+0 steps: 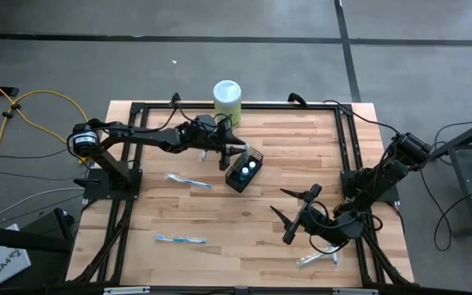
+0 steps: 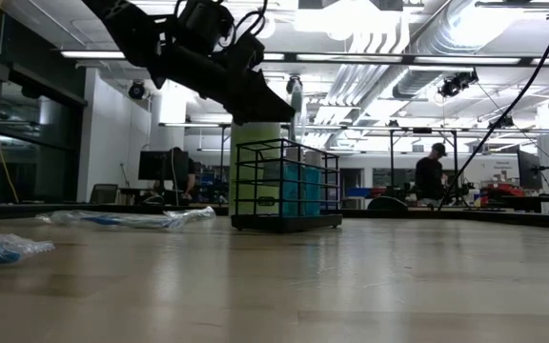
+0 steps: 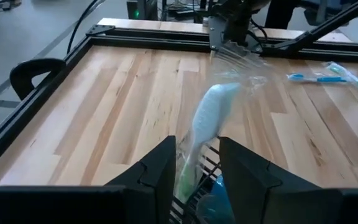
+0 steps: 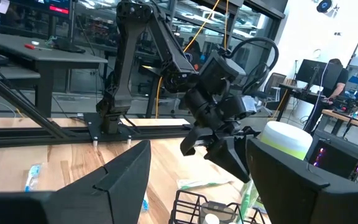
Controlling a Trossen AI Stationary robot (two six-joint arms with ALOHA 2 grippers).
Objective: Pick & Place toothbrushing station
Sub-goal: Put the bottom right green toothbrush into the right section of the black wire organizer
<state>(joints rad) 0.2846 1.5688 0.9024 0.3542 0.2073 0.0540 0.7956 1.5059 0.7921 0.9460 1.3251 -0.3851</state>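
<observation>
The black wire-mesh holder (image 1: 244,172) stands on its base at the table's middle, with two white-capped teal tubes (image 1: 247,168) upright inside; it also shows in the low view (image 2: 286,186). My left gripper (image 1: 229,156) hovers over the holder's left rim, shut on a pale plastic-wrapped toothbrush (image 3: 207,124). My right gripper (image 1: 295,215) is open and empty near the table's right front. Wrapped white-and-blue toothbrushes lie flat left of the holder (image 1: 188,180), at the front left (image 1: 180,239) and at the front right (image 1: 318,258). My left gripper pinches the wrapped toothbrush between its two fingers (image 3: 160,168), near the brush's greenish end (image 3: 186,180). That end reaches down to the holder's wire rim. The rest of the brush and its loose clear wrapper (image 3: 244,68) stick out past the fingertips, clear of the table.
A pale green canister with a white lid (image 1: 227,98) stands at the far edge just behind the holder. A black frame (image 1: 347,139) runs round the wooden table top. People show in the room beyond the table.
</observation>
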